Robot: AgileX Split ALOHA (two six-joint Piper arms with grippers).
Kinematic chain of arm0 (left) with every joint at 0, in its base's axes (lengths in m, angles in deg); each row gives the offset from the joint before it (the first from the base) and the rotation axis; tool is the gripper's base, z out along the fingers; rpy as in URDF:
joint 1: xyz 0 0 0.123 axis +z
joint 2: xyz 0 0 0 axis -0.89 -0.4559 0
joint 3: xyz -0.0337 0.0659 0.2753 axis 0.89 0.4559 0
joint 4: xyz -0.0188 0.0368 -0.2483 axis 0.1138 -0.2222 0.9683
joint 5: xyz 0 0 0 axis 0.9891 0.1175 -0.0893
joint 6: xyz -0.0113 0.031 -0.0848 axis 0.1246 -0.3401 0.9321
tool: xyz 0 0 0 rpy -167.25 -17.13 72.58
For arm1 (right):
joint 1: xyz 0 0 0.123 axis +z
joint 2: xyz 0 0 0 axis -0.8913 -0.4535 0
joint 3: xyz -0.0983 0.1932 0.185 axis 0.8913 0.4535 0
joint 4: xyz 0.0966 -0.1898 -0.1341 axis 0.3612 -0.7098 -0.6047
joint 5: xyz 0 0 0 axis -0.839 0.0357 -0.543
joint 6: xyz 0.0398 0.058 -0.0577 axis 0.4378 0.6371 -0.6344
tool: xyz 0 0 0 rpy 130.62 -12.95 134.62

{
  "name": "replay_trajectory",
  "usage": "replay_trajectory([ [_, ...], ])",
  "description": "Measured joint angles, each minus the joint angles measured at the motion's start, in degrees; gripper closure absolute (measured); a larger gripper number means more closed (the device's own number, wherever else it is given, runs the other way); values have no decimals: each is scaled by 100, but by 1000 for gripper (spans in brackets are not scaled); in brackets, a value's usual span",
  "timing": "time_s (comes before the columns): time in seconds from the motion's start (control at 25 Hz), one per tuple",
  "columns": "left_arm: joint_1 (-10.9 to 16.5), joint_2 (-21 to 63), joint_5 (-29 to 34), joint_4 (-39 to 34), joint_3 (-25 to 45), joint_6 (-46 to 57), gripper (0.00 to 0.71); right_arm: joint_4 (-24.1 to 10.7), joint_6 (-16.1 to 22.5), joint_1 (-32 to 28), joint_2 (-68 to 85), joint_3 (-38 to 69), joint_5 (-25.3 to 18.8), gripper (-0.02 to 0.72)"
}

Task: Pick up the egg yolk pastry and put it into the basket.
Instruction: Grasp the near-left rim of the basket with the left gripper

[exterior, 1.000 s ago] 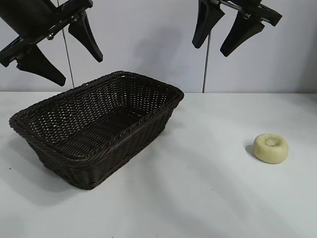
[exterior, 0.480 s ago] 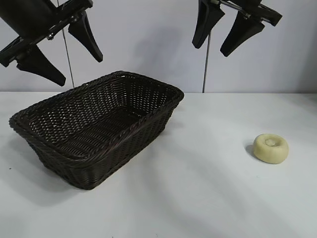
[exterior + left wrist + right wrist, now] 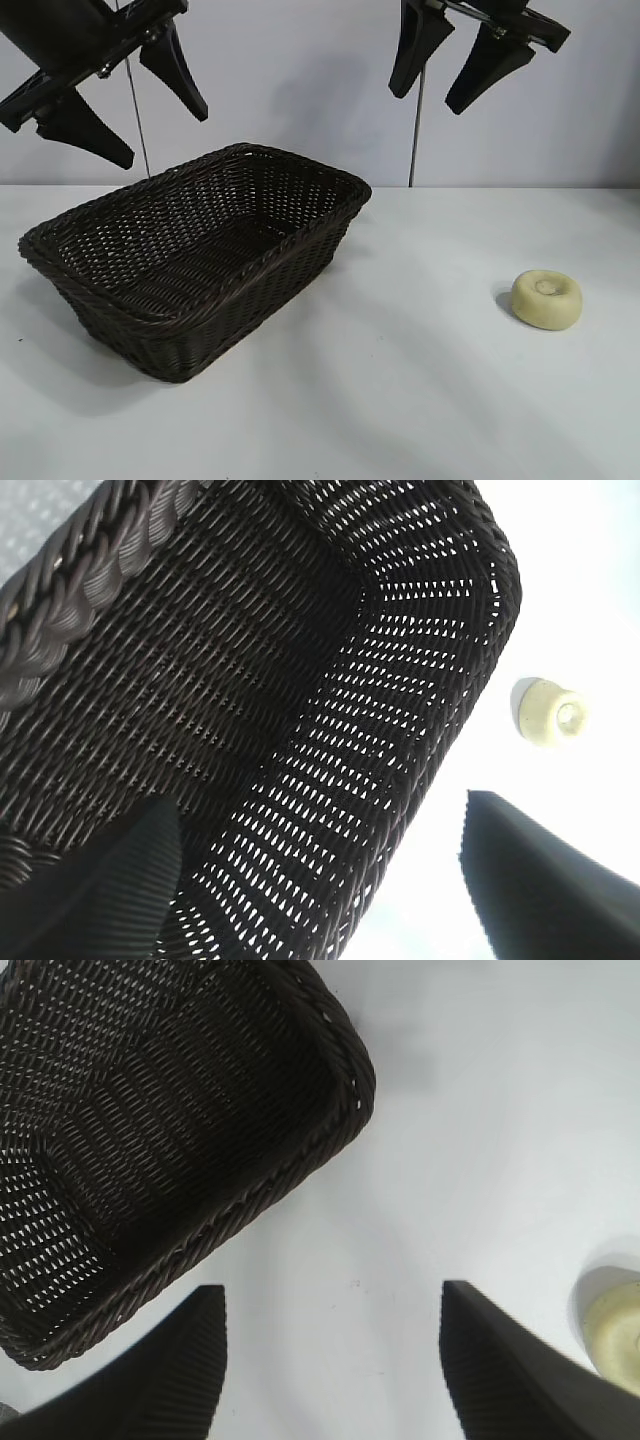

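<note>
The egg yolk pastry, a small pale yellow puck with a dimple, lies on the white table at the right; it also shows in the left wrist view and at the edge of the right wrist view. The dark woven basket stands at the left, empty, and shows in both wrist views. My left gripper hangs open high above the basket's left end. My right gripper hangs open high above the table between basket and pastry, well clear of both.
A white table runs to a pale back wall. Two thin vertical rods stand behind the table.
</note>
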State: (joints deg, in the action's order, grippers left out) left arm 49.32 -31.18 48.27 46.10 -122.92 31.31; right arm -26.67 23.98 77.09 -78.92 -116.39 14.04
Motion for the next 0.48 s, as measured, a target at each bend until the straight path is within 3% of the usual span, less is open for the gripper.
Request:
replay_trajectory([
  [0.24, 0, 642, 609, -1101, 154, 1117, 148, -69, 0, 0, 0, 0, 0, 251],
  [0.48, 0, 944, 504, -1485, 876, 2186, 148, -69, 0, 0, 0, 0, 5, 251],
])
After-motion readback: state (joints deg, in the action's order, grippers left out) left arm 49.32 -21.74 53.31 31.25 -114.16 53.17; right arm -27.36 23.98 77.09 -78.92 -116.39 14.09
